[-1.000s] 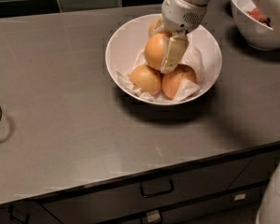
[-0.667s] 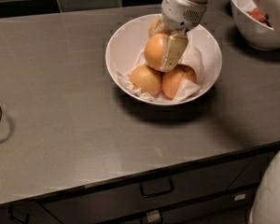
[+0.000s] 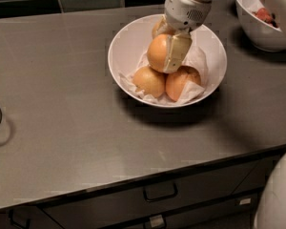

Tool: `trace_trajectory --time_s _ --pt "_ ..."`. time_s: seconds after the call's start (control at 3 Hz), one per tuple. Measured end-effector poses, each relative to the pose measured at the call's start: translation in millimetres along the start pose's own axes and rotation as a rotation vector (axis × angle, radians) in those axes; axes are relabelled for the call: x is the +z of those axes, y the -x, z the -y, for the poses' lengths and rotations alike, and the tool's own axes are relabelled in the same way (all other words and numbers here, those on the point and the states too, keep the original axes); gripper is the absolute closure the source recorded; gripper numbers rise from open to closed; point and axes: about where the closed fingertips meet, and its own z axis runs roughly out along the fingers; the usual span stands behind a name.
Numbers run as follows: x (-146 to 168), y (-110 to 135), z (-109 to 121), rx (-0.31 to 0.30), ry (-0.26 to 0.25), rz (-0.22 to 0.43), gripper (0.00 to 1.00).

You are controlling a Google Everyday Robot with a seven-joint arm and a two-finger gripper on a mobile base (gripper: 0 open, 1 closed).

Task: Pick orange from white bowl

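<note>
- The gripper [image 3: 165, 54] reaches into the bowl [image 3: 126, 38], its fingers [image 3: 176, 51] clamped around the orange [image 3: 156, 52].
- The orange sits atop two others [image 3: 149, 81], over crumpled paper [image 3: 196, 61].

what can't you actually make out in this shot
- Camera view: the gripper, inside the white bowl and shut on the orange, hides that orange's right side.
- Whether the orange touches the oranges below: the gap is hidden.
- Second bowl at top right: cut off by the frame edge and the arm.

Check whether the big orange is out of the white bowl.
In: the gripper clasps the orange inside the white bowl's rim.
</note>
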Motion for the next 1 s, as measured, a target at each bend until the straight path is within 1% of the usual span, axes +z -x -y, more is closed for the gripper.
trace_trajectory --time_s 0.33,0.67,1.0 --pt "-27.4 6.7 -8.1 -0.013 -0.095 0.009 1.00" --pt "-62.5 22.6 -21.7 -0.044 -0.203 0.017 1.00" --pt "-90.8 36.0 -34.9 -0.064 -0.294 0.019 1.00"
